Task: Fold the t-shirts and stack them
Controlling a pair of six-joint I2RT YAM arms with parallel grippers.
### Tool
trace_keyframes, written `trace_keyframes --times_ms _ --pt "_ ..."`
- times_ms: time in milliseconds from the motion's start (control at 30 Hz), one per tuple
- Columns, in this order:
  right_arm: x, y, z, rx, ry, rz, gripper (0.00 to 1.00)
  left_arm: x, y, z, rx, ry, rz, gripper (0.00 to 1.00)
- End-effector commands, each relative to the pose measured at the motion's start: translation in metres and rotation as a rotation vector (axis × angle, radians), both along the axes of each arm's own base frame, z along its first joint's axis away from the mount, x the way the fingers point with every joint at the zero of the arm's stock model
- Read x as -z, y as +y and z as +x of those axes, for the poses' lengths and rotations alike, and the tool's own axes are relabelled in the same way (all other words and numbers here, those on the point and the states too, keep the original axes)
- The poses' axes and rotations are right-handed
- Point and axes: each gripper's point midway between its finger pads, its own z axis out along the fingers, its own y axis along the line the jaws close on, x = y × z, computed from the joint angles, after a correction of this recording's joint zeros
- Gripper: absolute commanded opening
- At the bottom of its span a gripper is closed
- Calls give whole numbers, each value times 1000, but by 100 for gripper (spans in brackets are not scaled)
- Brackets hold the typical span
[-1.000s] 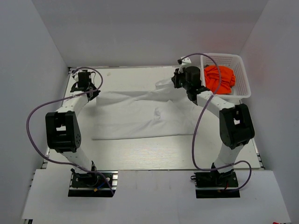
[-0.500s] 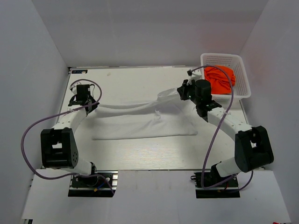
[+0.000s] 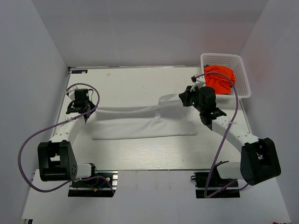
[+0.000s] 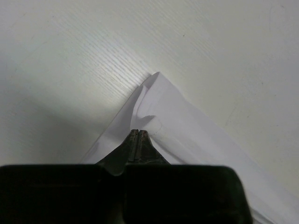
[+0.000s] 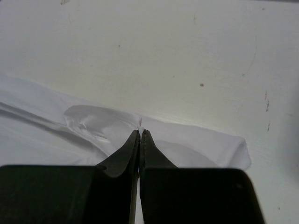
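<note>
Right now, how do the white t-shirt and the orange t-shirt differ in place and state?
The white t-shirt lies stretched along the table; the orange t-shirt sits bunched in the basket. The left end effector and right end effector pinch the white t-shirt; nothing holds the orange t-shirt. Both are cloth shirts, not yet stacked.

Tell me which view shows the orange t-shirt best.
Top external: the orange t-shirt lies bunched in the basket at the far right. Both wrist views miss it, showing only the white t-shirt.
</note>
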Motion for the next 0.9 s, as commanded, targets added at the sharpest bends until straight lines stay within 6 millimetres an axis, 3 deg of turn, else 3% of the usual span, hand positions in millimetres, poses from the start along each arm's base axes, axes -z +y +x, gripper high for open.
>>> trace_keyframes --times_ms 0,200,300,333,367,400,433,467,500,533,567,600,633,767,833,867 --pt "11 5 -13 -32 26 35 0 12 2 -19 -47 19 -11 0" --pt "73 2 -46 -16 199 64 0 51 0 -54 -119 100 -68 0" --pt "85 -6 -62 19 241 73 1 60 4 -74 -174 145 -67 0" --pt "101 -12 -76 28 286 67 7 65 3 -81 -190 168 -79 5" --pt "100 -12 -82 20 291 77 20 64 3 -86 -191 178 -78 12" --pt "111 -16 -97 29 346 84 30 62 2 -95 -211 207 -91 27" --pt "115 -17 -103 25 358 94 39 60 4 -101 -244 222 -93 32" --pt "113 -11 -116 -18 372 114 57 57 4 -108 -277 236 -97 38" --pt "110 -11 -125 -30 367 139 65 53 7 -120 -316 245 -97 43" --pt "109 -12 -129 -33 370 148 72 49 8 -122 -347 226 -109 58" --pt "98 -13 -133 -37 337 159 90 45 7 -120 -373 197 -132 63" --pt "94 -15 -132 -43 315 141 90 36 7 -115 -371 167 -137 69" --pt "88 -16 -129 -34 296 139 90 29 7 -112 -369 139 -142 99" --pt "44 -6 -103 -65 175 147 90 -11 2 -81 -282 -1 -155 100" --pt "51 10 -100 -134 217 160 90 -24 -7 -58 -199 -71 -175 100" --pt "44 18 -96 -159 202 180 90 -23 -23 -52 -114 -65 -220 100"
